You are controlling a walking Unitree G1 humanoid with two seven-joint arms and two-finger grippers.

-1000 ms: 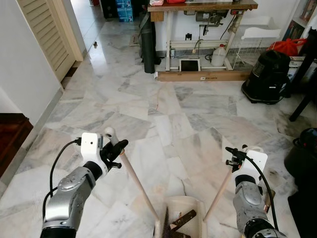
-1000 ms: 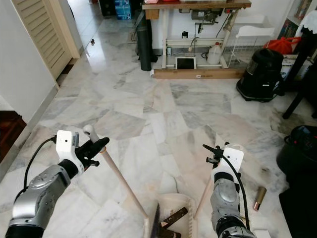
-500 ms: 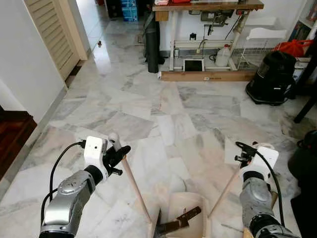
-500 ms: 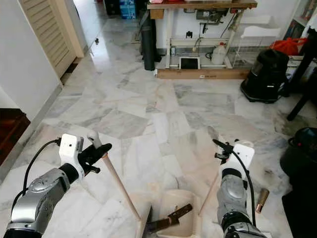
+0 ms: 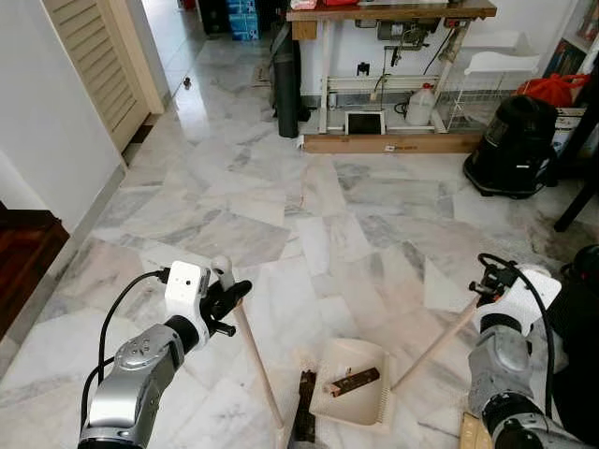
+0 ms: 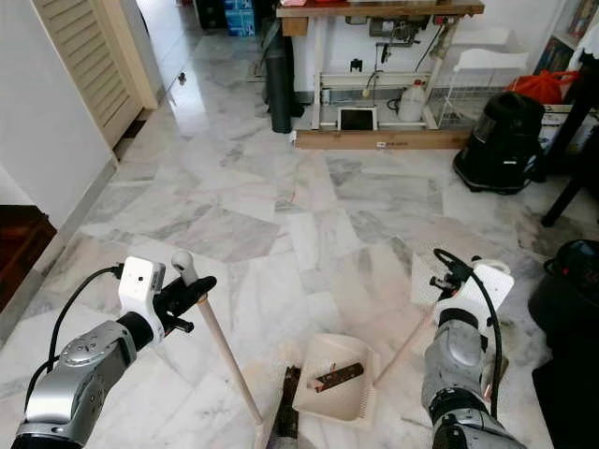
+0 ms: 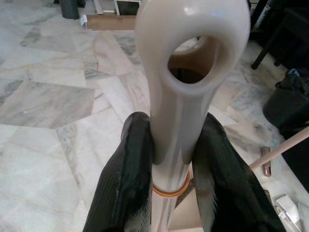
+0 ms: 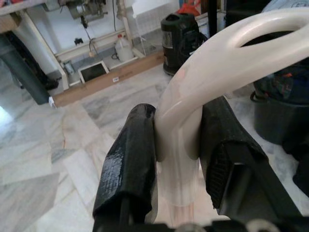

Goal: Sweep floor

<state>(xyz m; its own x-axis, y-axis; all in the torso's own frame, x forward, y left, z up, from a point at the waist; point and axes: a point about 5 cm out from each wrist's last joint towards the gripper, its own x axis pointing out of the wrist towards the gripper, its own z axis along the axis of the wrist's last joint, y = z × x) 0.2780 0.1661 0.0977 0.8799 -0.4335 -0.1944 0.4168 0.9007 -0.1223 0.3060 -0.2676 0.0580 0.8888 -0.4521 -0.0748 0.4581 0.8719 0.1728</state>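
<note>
The left tool [image 5: 227, 297] clamps a broom handle [image 5: 255, 360] and the right tool [image 5: 493, 283] a dustpan handle [image 5: 435, 345], so the dustpan [image 5: 350, 393] sits angled, apparently catching debris.

At the bottom edge I lose the broom [image 5: 257, 369] head and my arms' upper parts, while the dark vacuum [image 5: 510, 140] at upper right is clear of the frame's right side.

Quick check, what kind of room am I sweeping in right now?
Probably a home's utility or work area: a marble floor, a workbench against the far wall with a jug under it, a black vacuum cleaner on the right and a louvred door on the left.
</note>
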